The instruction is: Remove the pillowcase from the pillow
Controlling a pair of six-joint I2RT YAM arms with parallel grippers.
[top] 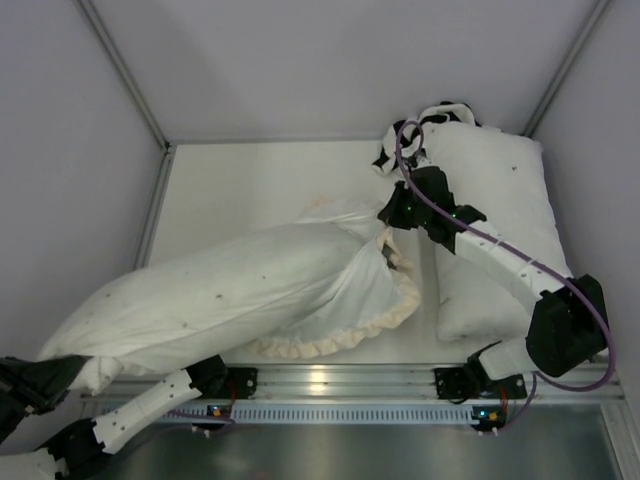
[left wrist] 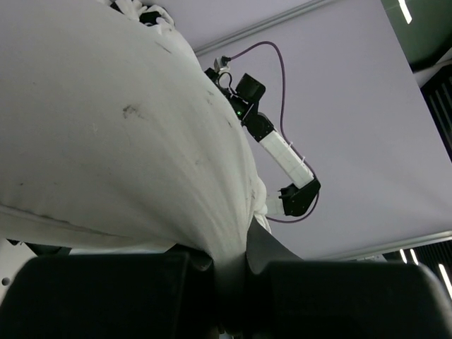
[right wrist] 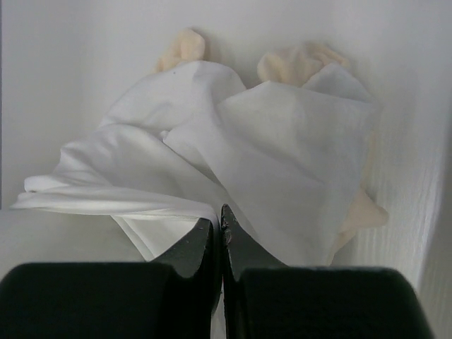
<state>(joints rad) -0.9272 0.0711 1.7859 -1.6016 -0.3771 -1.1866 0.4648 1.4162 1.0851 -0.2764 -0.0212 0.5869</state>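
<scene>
The left gripper holds up the left end of the speckled pillow (top: pixel 200 295), which slants down from the near left corner toward the centre. The pillowcase (top: pixel 375 295), cream frill showing, is bunched around the pillow's right end. The left fingers (left wrist: pixel 248 254) are clamped on pillow fabric. The right fingers (right wrist: pixel 216 224) are clamped on pillowcase fabric.

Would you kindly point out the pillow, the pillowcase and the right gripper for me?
pillow (top: pixel 190 295): top view, speckled middle.
pillowcase (top: pixel 335 344): top view, ruffled frill edge.
right gripper (right wrist: pixel 220 222): right wrist view, between its shut fingertips.
</scene>
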